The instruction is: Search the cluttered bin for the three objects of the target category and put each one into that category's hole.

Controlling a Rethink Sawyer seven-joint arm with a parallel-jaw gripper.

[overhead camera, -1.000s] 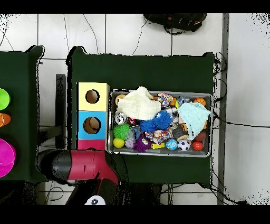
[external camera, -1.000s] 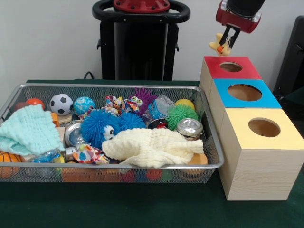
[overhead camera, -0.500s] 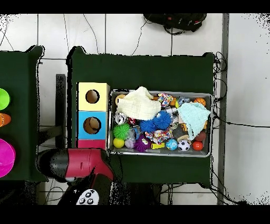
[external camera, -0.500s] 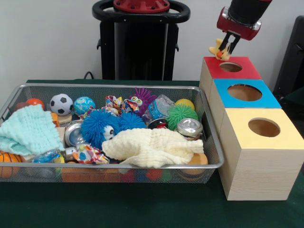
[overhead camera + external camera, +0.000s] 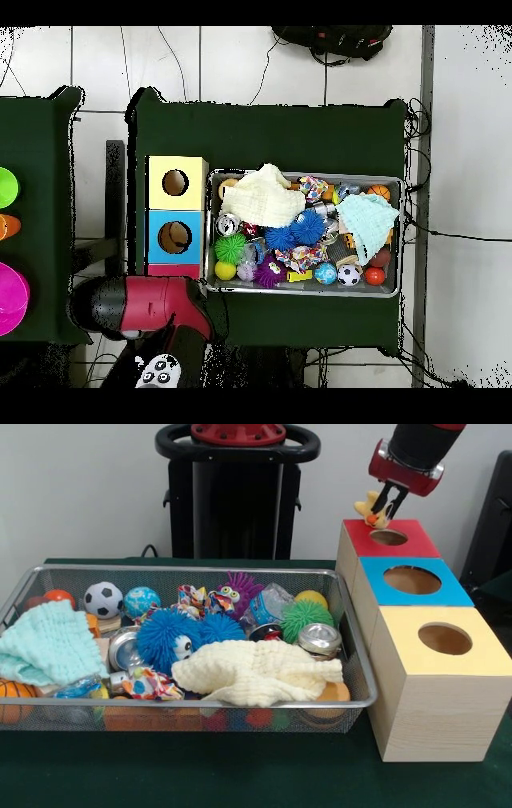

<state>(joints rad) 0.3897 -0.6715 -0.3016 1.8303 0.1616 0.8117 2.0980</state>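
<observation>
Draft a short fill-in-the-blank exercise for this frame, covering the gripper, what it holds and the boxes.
1. The gripper holds a small ____ toy.
2. It hangs above the box with the ____ top.
3. The box nearest the camera has a ____ top.
4. The cream cloth lies in the wire ____.

Missing words: yellow; red; yellow; bin

Front view: close, low across the table, facing the pedestal (image 5: 238, 492) at 12 o'clock. Overhead view: high, straight down, robot base at 6 o'clock. Shared: bin (image 5: 359, 664) (image 5: 392, 182), boxes (image 5: 438, 696) (image 5: 177, 220).
</observation>
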